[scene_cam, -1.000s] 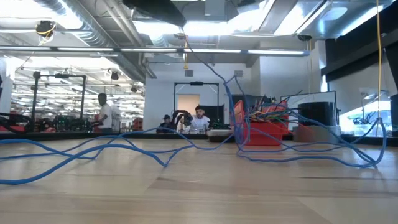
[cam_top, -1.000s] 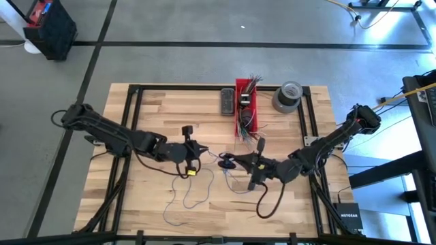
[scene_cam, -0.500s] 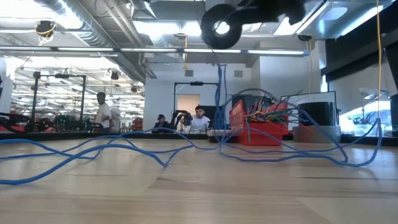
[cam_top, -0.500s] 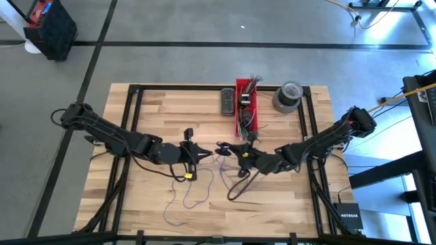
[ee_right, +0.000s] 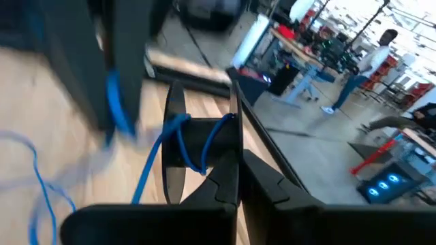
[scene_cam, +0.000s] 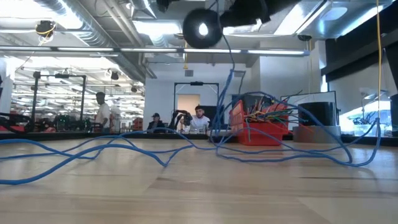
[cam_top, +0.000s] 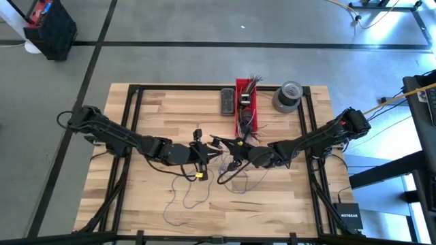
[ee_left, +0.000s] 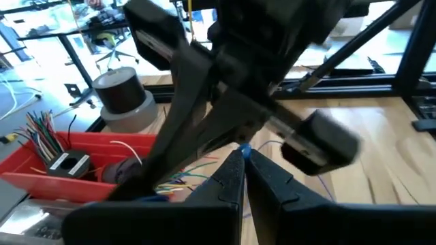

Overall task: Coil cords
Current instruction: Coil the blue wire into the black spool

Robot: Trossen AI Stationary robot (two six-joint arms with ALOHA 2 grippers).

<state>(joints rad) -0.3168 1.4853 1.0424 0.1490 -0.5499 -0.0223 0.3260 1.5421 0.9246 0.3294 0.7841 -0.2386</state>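
Cords [cam_top: 184, 197] pinched by both tools, left [cam_top: 210, 154], right [cam_top: 219, 141], seemingly nose-to-nose mid-table

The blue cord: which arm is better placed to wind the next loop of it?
Probably the right. The blue cord already runs in loops between the fingers of the right tool, shut on it. The left tool only pinches one end at its tips and can hold it taut.

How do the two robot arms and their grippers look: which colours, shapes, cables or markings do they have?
Both arms are dark, nearly black, built of slim jointed segments. The left gripper and right gripper each end in two narrow tapering black fingers. A small yellow marking shows under the left wrist, and a loose black cable hangs under the right wrist.
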